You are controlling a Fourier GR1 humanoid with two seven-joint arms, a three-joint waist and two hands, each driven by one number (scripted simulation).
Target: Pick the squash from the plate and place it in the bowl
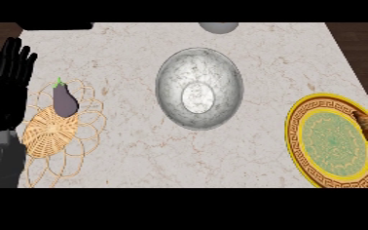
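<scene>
One pale marble desk (129,44) fills the head view, veined in brown. At its middle sits a round grey metal bowl (173,78), with a light flat bottom and nothing inside.

Against the desk's right edge lies a plate (296,122) with a yellow rim, a brown patterned band and a green centre; part of it is cut off by the view. The squash (361,119) is still on that plate, at its right rim: only a brownish sliver shows there, too little to tell its shape. Bare marble lies between plate and bowl.

Near the desk's left edge is a woven straw mat (50,136) with looped wire petals, well apart from the bowl. The left robot hand (14,78), black, rests at the left edge beside the mat, fingers straight and pointing up, holding nothing.

A dark purple eggplant (64,100) with a green stem lies on the mat's rear part.

A grey rounded object (219,27) pokes in at the desk's rear edge, behind the bowl.
</scene>
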